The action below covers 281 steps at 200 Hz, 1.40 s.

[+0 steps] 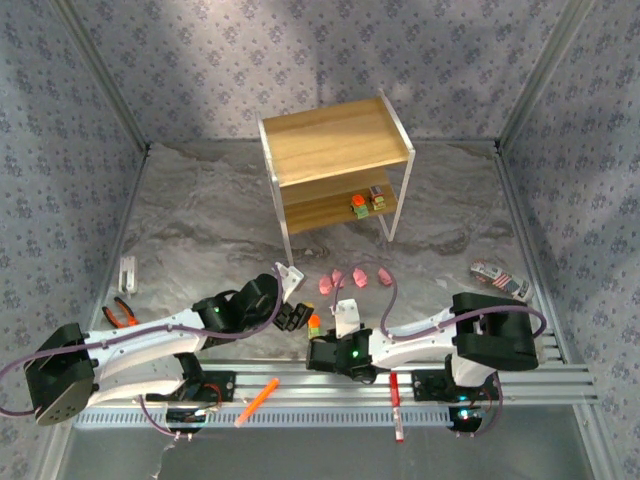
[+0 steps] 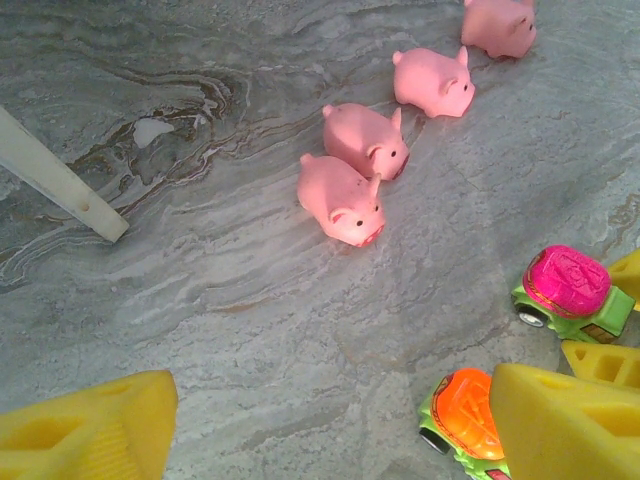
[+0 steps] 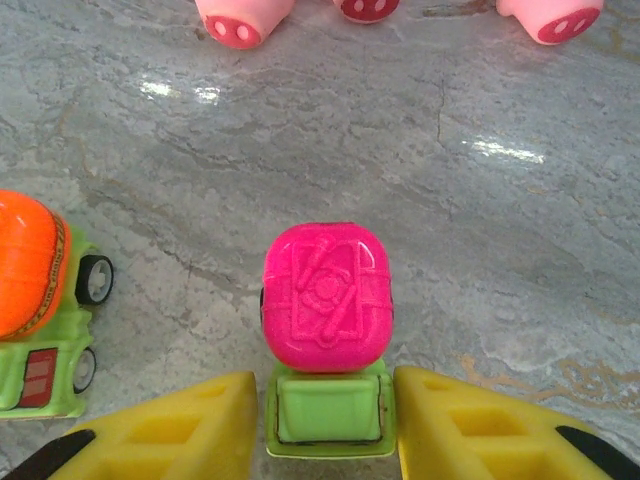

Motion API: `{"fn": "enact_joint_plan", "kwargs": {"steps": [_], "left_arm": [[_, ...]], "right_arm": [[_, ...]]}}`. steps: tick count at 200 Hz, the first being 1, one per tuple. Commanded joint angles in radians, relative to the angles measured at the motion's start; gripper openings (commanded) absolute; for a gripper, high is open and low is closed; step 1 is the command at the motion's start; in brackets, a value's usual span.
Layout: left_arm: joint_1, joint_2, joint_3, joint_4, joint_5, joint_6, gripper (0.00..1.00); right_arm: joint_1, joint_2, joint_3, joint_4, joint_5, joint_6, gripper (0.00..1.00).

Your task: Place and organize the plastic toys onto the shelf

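Right gripper [image 3: 325, 388] straddles the magenta truck [image 3: 326, 300] on the worktop [image 3: 520, 240], its yellow fingers [image 3: 470, 420] close on either side of the green tail; whether they pinch it yet cannot be told. An orange truck [image 3: 30, 290] sits just to its left, pigs [image 3: 235, 15] ahead. The left gripper [image 2: 330, 395] hovers nearby, spread and empty. Pickup appears to be the step in hand. Next comes a firm squeeze, a lift, and a carry far ahead to the shelf [image 1: 335, 140], where two toys [image 1: 357, 206] stand on the lower board.
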Motion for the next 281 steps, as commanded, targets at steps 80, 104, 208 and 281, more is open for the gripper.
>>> {"fn": "enact_joint_plan", "kwargs": {"steps": [80,104,208,281], "left_arm": [[-0.007,-0.001,0.029,0.004,-0.007,-0.007,0.81],[-0.007,0.0,0.029,0.004,-0.006,-0.007,0.81],[-0.007,-0.001,0.03,0.003,-0.007,-0.007,0.81],[-0.007,0.002,0.031,0.004,-0.007,-0.005,0.81]], "right_arm": [[-0.004,0.013,-0.013,-0.013,0.017,0.027,0.36],[-0.004,0.007,-0.013,-0.019,0.022,0.025,0.35],[-0.011,-0.03,0.005,-0.059,0.029,0.001,0.25],[-0.015,-0.107,0.052,-0.144,0.061,-0.038,0.22]]}}
